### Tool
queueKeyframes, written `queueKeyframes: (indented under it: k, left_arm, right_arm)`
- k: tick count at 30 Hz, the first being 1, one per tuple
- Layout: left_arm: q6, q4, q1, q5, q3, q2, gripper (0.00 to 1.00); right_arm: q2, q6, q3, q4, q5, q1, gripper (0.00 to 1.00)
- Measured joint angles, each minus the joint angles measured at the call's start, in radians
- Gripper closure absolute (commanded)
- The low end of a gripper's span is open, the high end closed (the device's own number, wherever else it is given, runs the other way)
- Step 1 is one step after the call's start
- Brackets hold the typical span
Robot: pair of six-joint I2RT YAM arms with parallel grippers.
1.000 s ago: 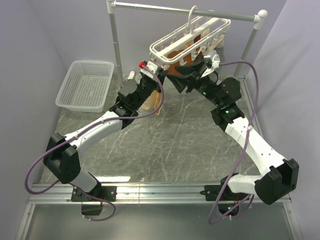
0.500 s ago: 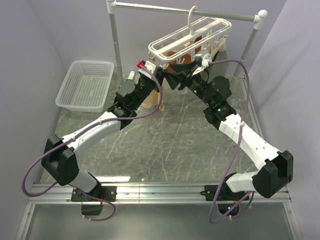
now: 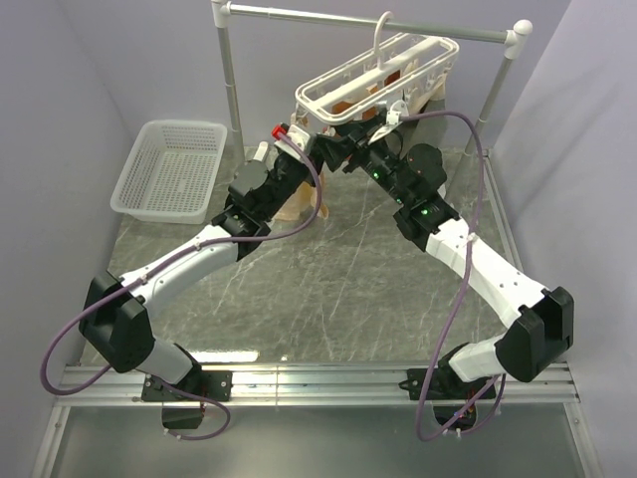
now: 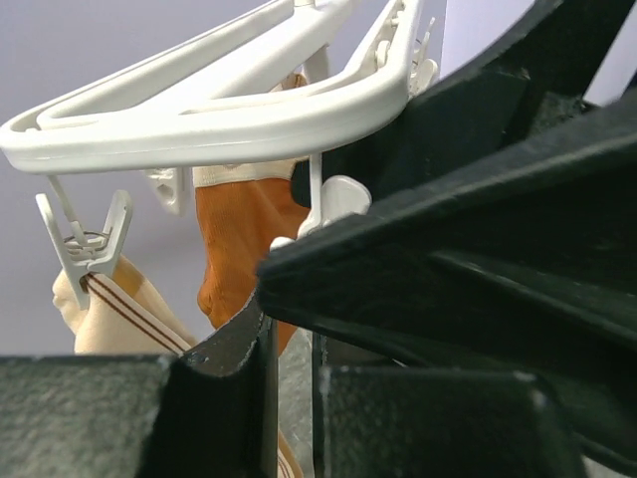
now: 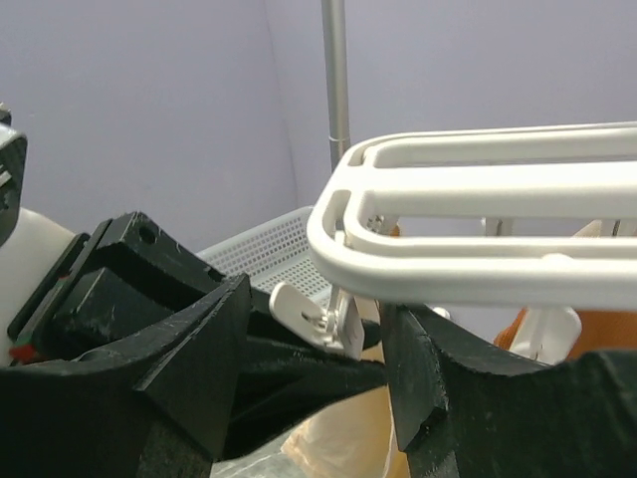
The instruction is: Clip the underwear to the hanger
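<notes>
The white hanger [image 3: 378,75] hangs by its hook from the rail, and its frame [image 4: 199,119] fills the top of the left wrist view. The beige underwear [image 3: 299,204] droops under my left gripper [image 3: 304,159], which is shut on its edge; the jaws [image 4: 292,368] leave only a thin slit. One hanger clip [image 4: 90,239] grips a striped part of the underwear [image 4: 109,319]. My right gripper [image 5: 314,349] is open, its fingers on either side of a dangling corner clip [image 5: 333,319]. The underwear [image 5: 438,438] shows just below that clip. In the top view the right gripper [image 3: 338,149] nearly touches the left one.
A rust-orange garment [image 4: 244,239] hangs from clips further along the frame. A white mesh basket [image 3: 169,169] stands at the back left. The steel rail [image 3: 368,20] sits on two posts; one post [image 5: 336,80] rises behind the frame. My right gripper's black fingers [image 4: 468,249] crowd the left wrist view.
My right arm has swung left and brought its open gripper to the hanger's near-left corner, beside the left gripper. The hanger has shifted slightly. The left gripper has kept its place.
</notes>
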Motion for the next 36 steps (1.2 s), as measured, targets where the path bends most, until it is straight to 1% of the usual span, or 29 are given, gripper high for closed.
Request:
queueKeyframes:
  k: [2,5,6,8,9,11,12,13,14,15,17,18,23,24,26,27,28,31,32,34,36]
  left_arm:
    - [0.006,-0.002,0.0,0.002,-0.003,-0.004,1.0]
    - [0.013,-0.001,0.001,0.005,-0.007,-0.01,1.0]
    - [0.016,-0.001,0.001,0.006,-0.009,-0.013,1.0]
    - [0.017,-0.003,0.002,0.007,-0.013,-0.016,1.0]
    - [0.018,-0.002,0.002,0.006,-0.016,-0.017,1.0]
    - [0.023,-0.009,0.006,0.004,-0.023,-0.026,0.98]
    - [0.03,-0.011,0.006,0.004,-0.026,-0.028,0.93]
    - [0.035,-0.011,0.005,0.003,-0.027,-0.031,0.9]
    - [0.04,-0.011,0.005,0.003,-0.031,-0.035,0.87]
    - [0.044,-0.012,0.006,0.002,-0.036,-0.04,0.82]
    - [0.052,-0.018,0.006,-0.003,-0.043,-0.049,0.77]
    - [0.057,-0.021,0.008,-0.003,-0.048,-0.056,0.72]
    - [0.066,-0.061,0.021,0.0,-0.068,-0.094,0.62]
    - [0.068,-0.075,0.025,0.001,-0.071,-0.103,0.58]
    - [0.077,-0.106,0.035,0.007,-0.076,-0.126,0.54]
    - [0.089,-0.13,0.043,0.017,-0.08,-0.141,0.47]
    - [0.099,-0.153,0.051,0.03,-0.084,-0.155,0.44]
    - [0.16,-0.256,0.085,0.114,-0.088,-0.206,0.41]
    - [0.201,-0.302,0.098,0.163,-0.088,-0.224,0.39]
    - [0.278,-0.399,0.122,0.249,-0.089,-0.252,0.4]
    - [0.375,-0.513,0.136,0.339,-0.089,-0.268,0.38]
  right_arm:
    - [0.008,-0.012,0.013,-0.008,0.021,0.011,0.41]
    - [0.016,-0.029,0.026,-0.023,0.049,0.019,0.47]
    - [0.019,-0.034,0.031,-0.029,0.056,0.022,0.55]
    - [0.021,-0.037,0.036,-0.034,0.061,0.026,0.65]
    - [0.023,-0.043,0.042,-0.04,0.072,0.031,0.77]
    - [0.026,-0.052,0.05,-0.043,0.087,0.031,0.89]
    - [0.027,-0.051,0.056,-0.045,0.094,0.031,0.97]
    - [0.029,-0.052,0.06,-0.048,0.098,0.03,1.0]
    - [0.031,-0.051,0.064,-0.051,0.102,0.03,1.0]
    - [0.033,-0.049,0.066,-0.053,0.103,0.03,1.0]
    - [0.037,-0.043,0.072,-0.059,0.102,0.03,1.0]
    - [0.038,-0.039,0.074,-0.063,0.101,0.03,1.0]
    - [0.039,-0.023,0.078,-0.074,0.095,0.03,1.0]
    - [0.039,-0.02,0.078,-0.075,0.095,0.03,1.0]
    - [0.039,-0.013,0.078,-0.076,0.092,0.03,1.0]
    - [0.039,-0.011,0.078,-0.076,0.09,0.03,1.0]
    - [0.039,-0.01,0.078,-0.077,0.089,0.03,1.0]
    - [0.039,-0.007,0.078,-0.08,0.087,0.03,1.0]
    - [0.039,-0.006,0.079,-0.081,0.087,0.03,1.0]
    - [0.039,-0.005,0.079,-0.085,0.087,0.03,1.0]
    - [0.039,-0.005,0.087,-0.097,0.086,0.029,1.0]
